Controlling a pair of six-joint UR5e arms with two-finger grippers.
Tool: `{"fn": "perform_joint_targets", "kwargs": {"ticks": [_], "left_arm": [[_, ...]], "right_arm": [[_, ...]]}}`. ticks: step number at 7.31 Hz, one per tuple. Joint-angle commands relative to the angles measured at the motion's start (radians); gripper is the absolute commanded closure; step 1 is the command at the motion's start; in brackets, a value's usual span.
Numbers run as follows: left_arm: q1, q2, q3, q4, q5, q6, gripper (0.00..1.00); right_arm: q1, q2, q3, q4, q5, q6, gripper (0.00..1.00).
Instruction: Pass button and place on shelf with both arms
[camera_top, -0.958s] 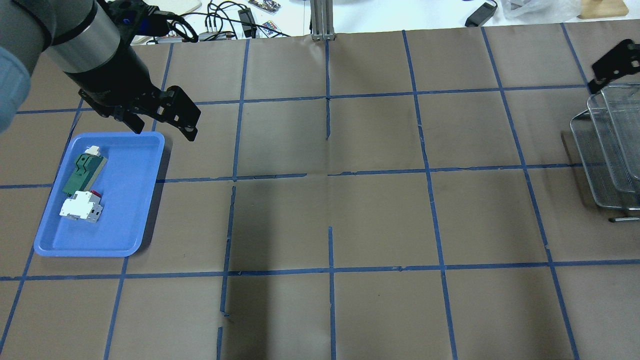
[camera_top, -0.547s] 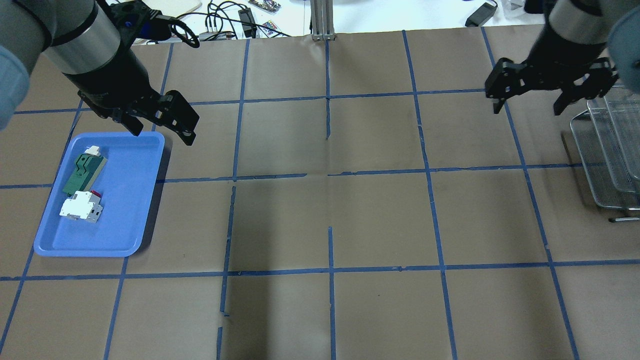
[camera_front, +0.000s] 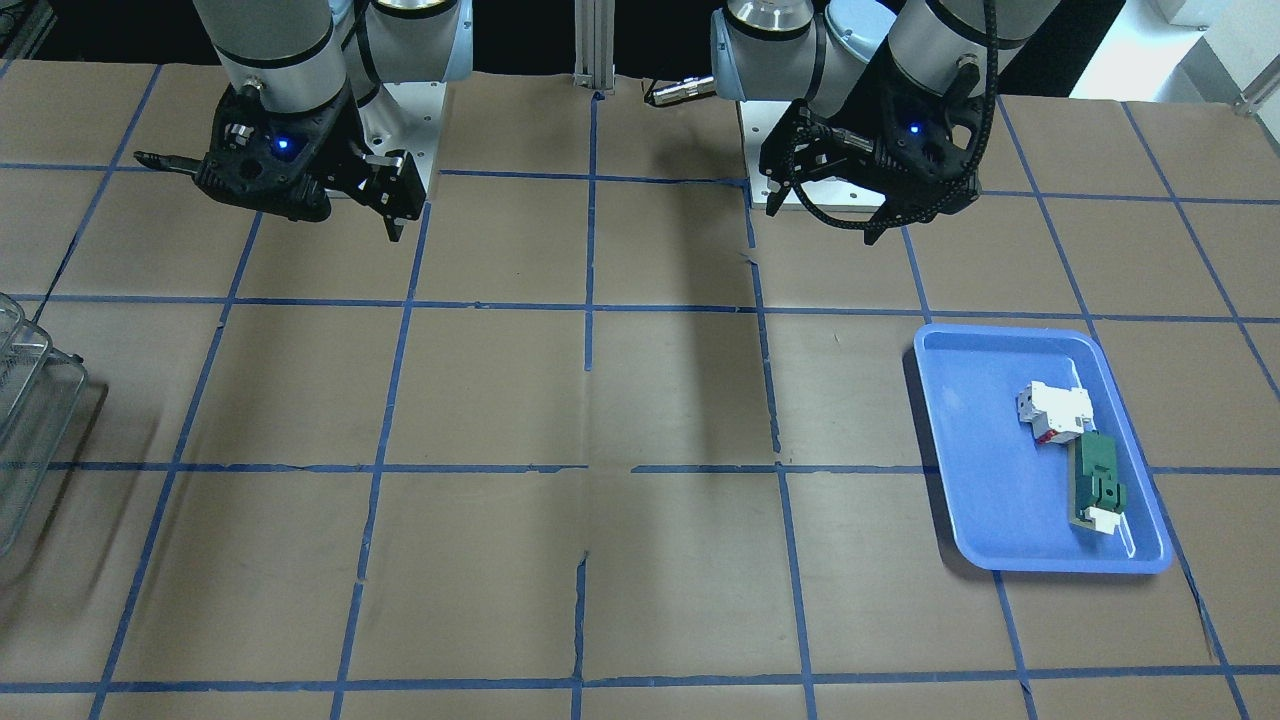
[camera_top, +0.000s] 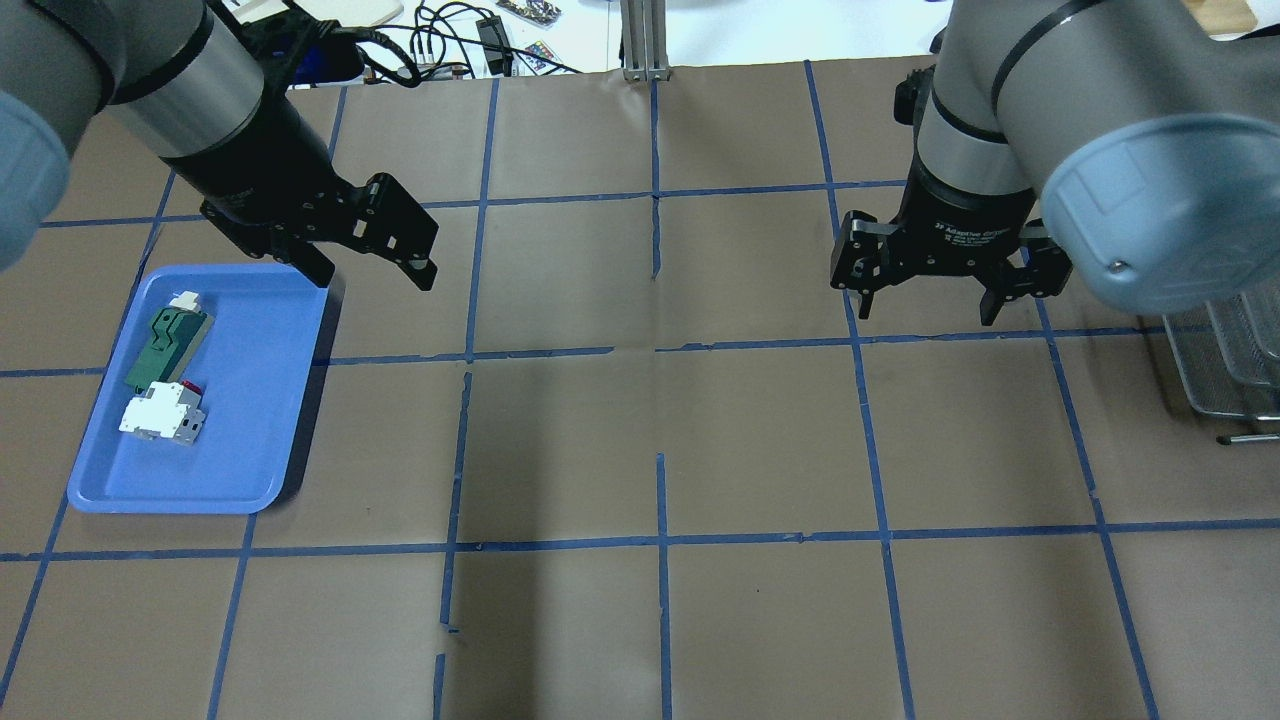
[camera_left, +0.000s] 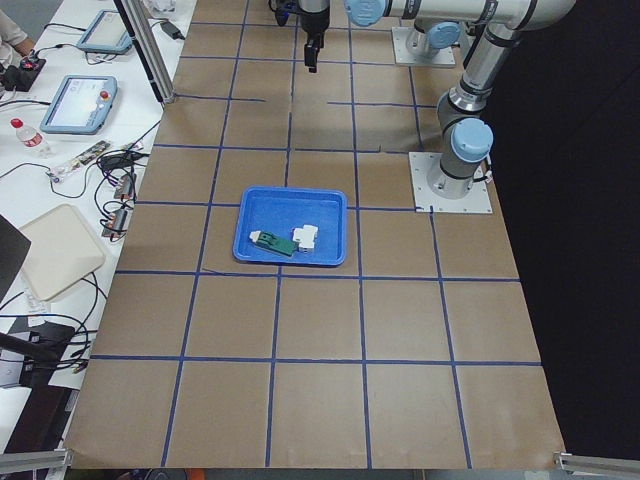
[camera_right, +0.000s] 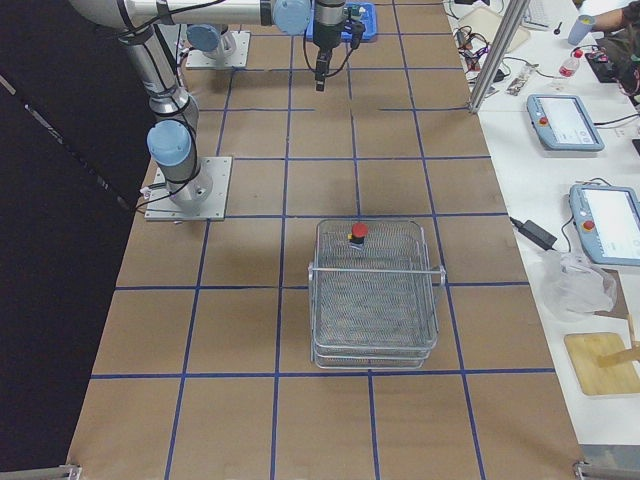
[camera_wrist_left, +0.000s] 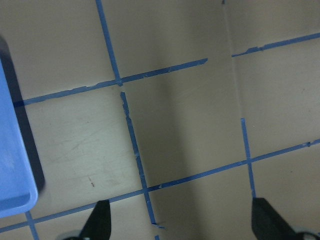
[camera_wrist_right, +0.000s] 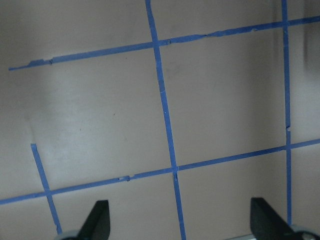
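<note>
I am looking down on a table (camera_top: 760, 440) lying under brown paper (camera_top: 560, 440), with blue tape (camera_top: 660, 540) dividing it into squares. Beyond its far edge a white bench (camera_top: 800, 25) is carrying a tangle of cables (camera_top: 450, 40), and a metal post (camera_top: 645, 40) is standing at that edge. The button (camera_right: 358, 232) is sitting on the top tier of the shelf (camera_right: 375, 300), at the end nearer the table's middle. At the other end a blue tray (camera_top: 250, 440) is holding a green part (camera_top: 168, 345) and a white block (camera_top: 158, 412), the two touching. The left gripper (camera_top: 372, 272) is hanging just beside the tray's far corner, fingers spread and holding nothing. The right gripper (camera_top: 930, 305) is hovering over bare paper, apart from the shelf, its fingers likewise spread wide and empty.
</note>
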Motion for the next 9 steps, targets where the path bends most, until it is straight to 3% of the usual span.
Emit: {"fn": "perform_joint_targets", "kwargs": {"ticks": [1, 3, 5, 9], "left_arm": [[0.000, 0.001, 0.004, 0.003, 0.085, -0.033, 0.00], [0.001, -0.005, -0.008, 0.003, -0.121, -0.160, 0.00], [0.003, 0.001, -0.008, -0.003, -0.127, -0.176, 0.00], [0.004, 0.000, -0.010, 0.003, -0.129, -0.158, 0.00]], "right_arm": [[-0.065, -0.016, 0.003, 0.037, 0.013, -0.091, 0.00], [-0.115, -0.032, 0.006, 0.027, 0.013, -0.117, 0.00], [-0.120, -0.040, 0.013, 0.028, 0.063, -0.120, 0.00], [-0.117, -0.040, 0.013, 0.024, 0.068, -0.120, 0.00]]}}
